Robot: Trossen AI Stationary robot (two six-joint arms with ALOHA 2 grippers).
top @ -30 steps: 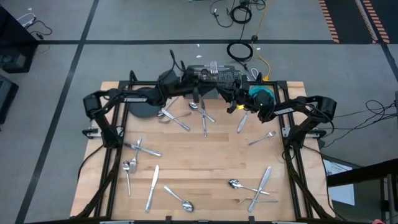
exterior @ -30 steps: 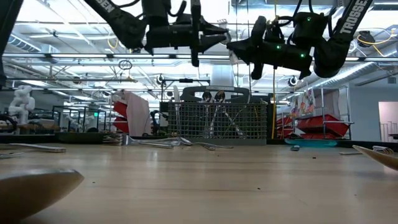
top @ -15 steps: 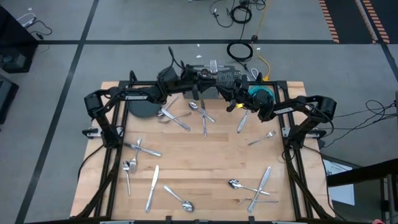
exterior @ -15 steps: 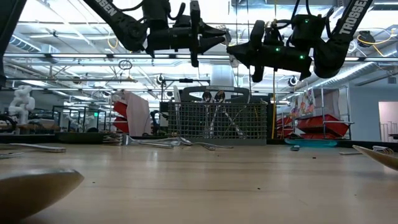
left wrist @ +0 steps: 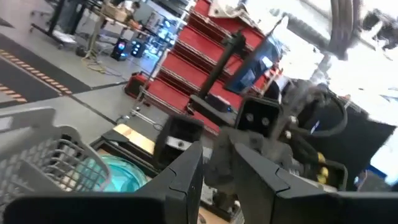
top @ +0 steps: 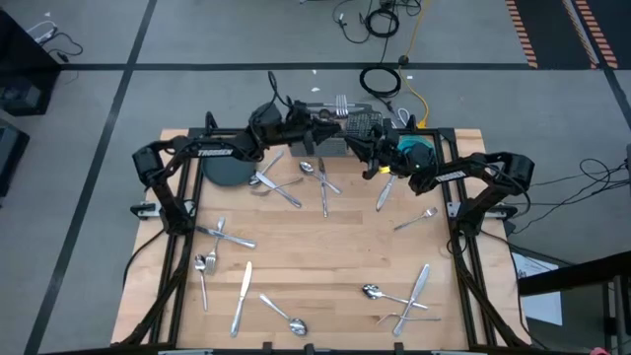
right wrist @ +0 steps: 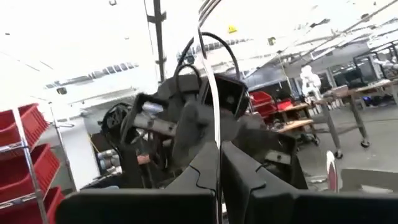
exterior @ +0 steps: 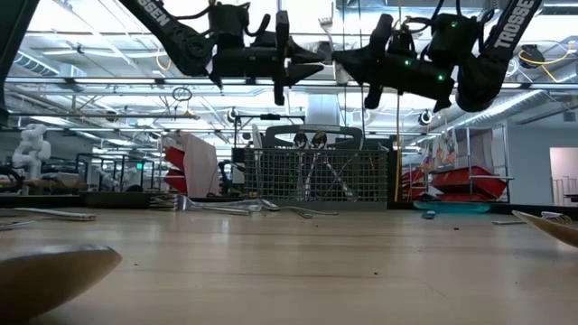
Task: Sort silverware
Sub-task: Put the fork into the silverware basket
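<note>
One silverware piece point(right wrist: 214, 106) in the closed right gripper point(right wrist: 219, 163), seen in the wrist, high and low views; left gripper point(left wrist: 219, 167) unclear.

The wooden table point(top: 335, 251) carries scattered silverware point(top: 323, 189) (forks, spoons, knives), a dark plate point(top: 222, 172) and mesh caddy point(exterior: 316, 176).

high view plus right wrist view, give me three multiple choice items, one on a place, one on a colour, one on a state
1. Where is the wire-mesh caddy?
A. centre of the table
B. on the floor
C. at the table's edge, at the top of the high view

2. What colour is the round plate?
A. dark
B. white
C. red

3. How is the right gripper?
A. open, empty
B. shut on a slim piece of silverware
C. shut on the plate

Answers:
1 C, it stands there between the arms.
2 A, it looks nearly black against the wood.
3 B, a thin metal strip rises from between its fingers.
</note>
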